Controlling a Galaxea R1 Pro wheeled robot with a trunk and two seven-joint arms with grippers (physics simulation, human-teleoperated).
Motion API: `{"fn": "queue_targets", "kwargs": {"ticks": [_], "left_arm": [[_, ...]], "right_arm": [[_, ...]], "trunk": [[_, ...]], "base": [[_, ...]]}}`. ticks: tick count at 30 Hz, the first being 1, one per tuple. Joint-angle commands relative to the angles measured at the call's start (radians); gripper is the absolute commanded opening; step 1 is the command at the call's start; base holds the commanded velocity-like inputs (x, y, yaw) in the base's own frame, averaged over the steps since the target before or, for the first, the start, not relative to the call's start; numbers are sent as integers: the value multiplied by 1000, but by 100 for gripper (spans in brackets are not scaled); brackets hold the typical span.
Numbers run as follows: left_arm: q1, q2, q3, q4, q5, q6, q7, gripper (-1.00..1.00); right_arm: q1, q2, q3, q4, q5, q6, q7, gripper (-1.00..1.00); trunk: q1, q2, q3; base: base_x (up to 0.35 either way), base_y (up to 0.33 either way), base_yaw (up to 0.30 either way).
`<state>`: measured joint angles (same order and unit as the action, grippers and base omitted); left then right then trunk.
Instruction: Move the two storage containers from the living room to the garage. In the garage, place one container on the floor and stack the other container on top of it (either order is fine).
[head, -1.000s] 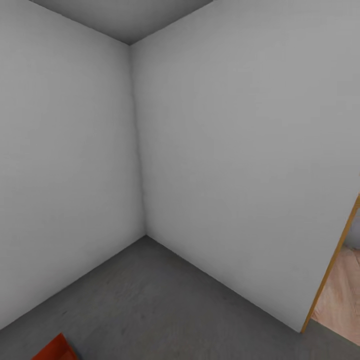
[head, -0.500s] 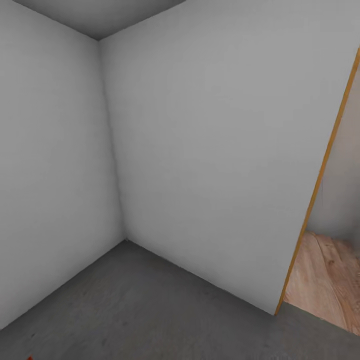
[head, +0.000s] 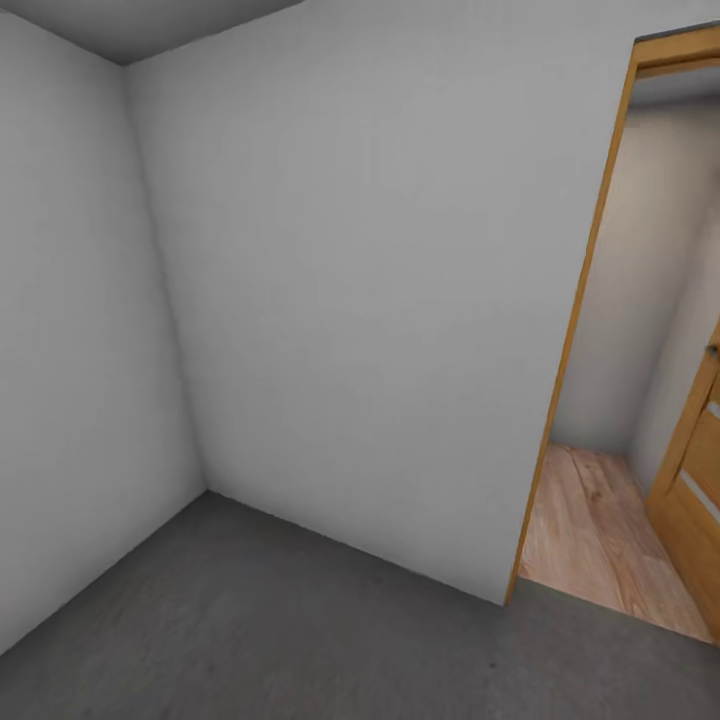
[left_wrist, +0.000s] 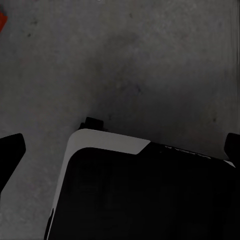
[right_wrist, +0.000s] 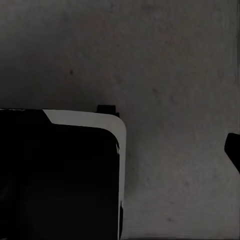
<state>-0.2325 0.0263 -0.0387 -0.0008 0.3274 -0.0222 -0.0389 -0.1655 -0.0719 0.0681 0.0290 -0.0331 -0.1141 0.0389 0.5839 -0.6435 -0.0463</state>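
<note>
I am in the garage, facing a corner of plain white walls (head: 350, 300) above the dark grey concrete floor (head: 260, 630). A small orange-red sliver of one storage container (left_wrist: 2, 21) shows at the very edge of the left wrist view, lying on the floor. My left gripper (left_wrist: 120, 150) hangs open over the concrete, its dark fingertips (left_wrist: 11, 150) far apart and holding nothing. In the right wrist view, one fingertip (right_wrist: 234, 150) of my right gripper (right_wrist: 120, 150) sits at the frame's edge, standing open over bare floor.
A wood-framed doorway (head: 575, 330) opens at the right onto a light wood plank floor (head: 600, 530), with a wooden door leaf (head: 695, 480) swung inward. My own black and white base (left_wrist: 140, 195) lies under both wrist cameras.
The head camera has swung to the right: the wall corner slid left, the doorway came into view, and the orange container corner left the picture's lower left.
</note>
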Motion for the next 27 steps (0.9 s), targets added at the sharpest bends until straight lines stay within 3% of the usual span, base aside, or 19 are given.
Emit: {"fn": "queue_targets", "kwargs": {"ticks": [1,27], "left_arm": [[-1,-1,-4,1,9,-2,-4,100],[-1,-6,-4,2,10,-2,-4,100]], "right_arm": [[-2,0,6,3,-4,-6,3,100],[-2,-1,6,3,-4,-6,3,100]], "trunk": [[0,-2,-2],[0,-2,-2]], "base": [[0,0,-298],[0,0,-298]]}}
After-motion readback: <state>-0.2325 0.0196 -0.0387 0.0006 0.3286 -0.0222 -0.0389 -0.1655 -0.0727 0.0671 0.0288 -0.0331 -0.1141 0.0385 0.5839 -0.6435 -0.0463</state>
